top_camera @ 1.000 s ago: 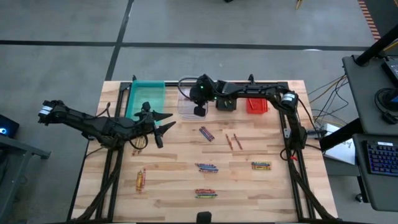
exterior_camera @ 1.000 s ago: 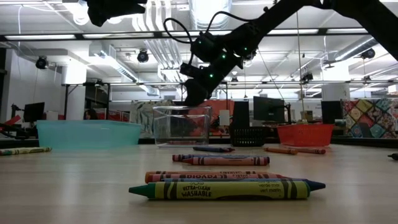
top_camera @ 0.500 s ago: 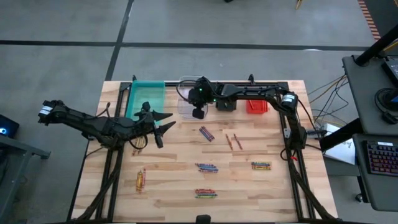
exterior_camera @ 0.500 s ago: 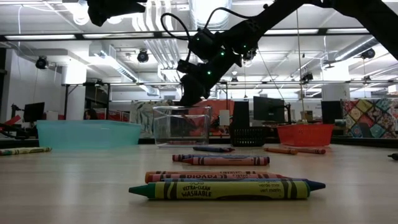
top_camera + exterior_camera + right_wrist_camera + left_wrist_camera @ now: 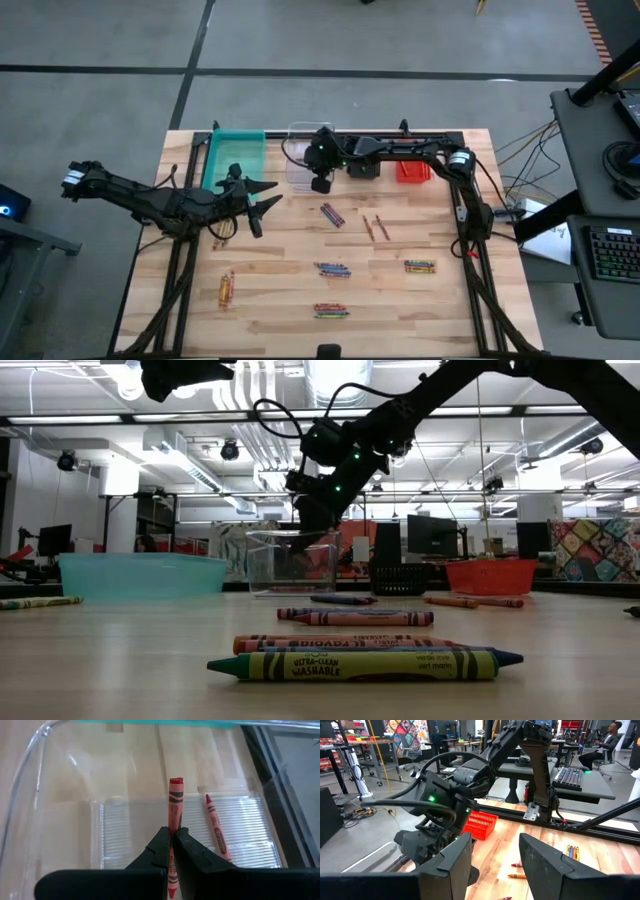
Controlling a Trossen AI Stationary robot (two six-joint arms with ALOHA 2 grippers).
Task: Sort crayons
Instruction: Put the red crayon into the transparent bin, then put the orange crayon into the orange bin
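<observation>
We note the wooden table point(image 5: 300, 290) first, with four bins along its far edge: teal bin point(image 5: 235, 155), clear bin point(image 5: 300, 165), black bin point(image 5: 363, 166), red bin point(image 5: 412, 170). Loose crayons point(image 5: 333, 270) lie in small groups across the near half of the table, well apart from the bins.

The right gripper point(image 5: 320, 184) hangs over the clear bin's near rim. Its fingers are pinched tight on a red crayon point(image 5: 174, 810), held along the line of the fingers, above the ribbed bin floor. A second red crayon point(image 5: 215, 826) already lies in that bin, just beside the held one.

The left gripper point(image 5: 255, 205) waits near the teal bin, its fingers point(image 5: 542, 857) spread wide with nothing between them.

We judge the step in hand to be dropping a red crayon into the clear bin. The next move calls for parting the fingers over the bin floor, then lifting clear of the rim before reaching for another crayon on the table.
</observation>
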